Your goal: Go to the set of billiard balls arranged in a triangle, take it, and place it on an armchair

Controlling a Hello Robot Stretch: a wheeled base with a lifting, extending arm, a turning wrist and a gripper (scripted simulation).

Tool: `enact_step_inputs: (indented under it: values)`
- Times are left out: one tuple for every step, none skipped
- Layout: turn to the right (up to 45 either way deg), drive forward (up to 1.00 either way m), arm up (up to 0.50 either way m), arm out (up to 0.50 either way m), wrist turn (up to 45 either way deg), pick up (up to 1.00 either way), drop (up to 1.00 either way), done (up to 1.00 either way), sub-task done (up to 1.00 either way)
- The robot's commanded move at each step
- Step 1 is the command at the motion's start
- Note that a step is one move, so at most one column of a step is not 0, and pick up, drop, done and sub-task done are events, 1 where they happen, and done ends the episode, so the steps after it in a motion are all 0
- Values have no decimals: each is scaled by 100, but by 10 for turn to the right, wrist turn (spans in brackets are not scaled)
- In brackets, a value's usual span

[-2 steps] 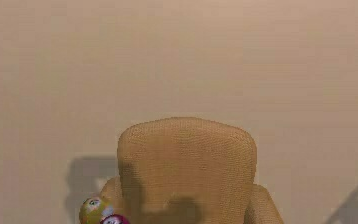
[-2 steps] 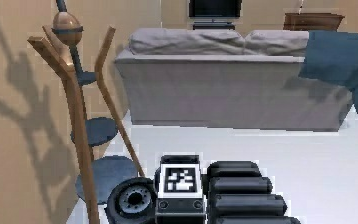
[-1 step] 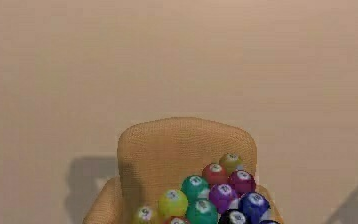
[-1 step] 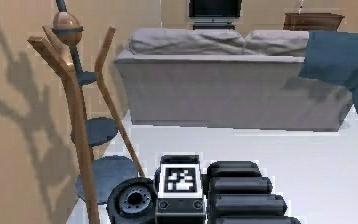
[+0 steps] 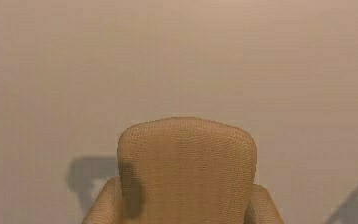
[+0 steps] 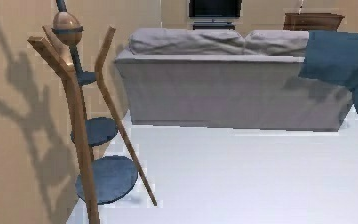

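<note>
Straight ahead, near us, we see a tan fabric armchair (image 5: 187, 168) against a beige wall (image 5: 177, 50). In the arm side view, a grey cushioned sofa (image 6: 227, 88) stands far beyond a wooden stand with round blue shelves (image 6: 109, 180). We cannot tell the jaws' state.

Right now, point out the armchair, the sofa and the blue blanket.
armchair (image 5: 187, 160): forward view, middle of its tan backrest.
sofa (image 6: 217, 92): arm side view, its grey back panel.
blue blanket (image 6: 337, 60): arm side view, the part draped over the sofa's right end.
</note>
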Motion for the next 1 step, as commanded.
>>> enact_step_inputs:
  values:
    - [0, 0, -32, 0, 0, 0, 0, 0, 0]
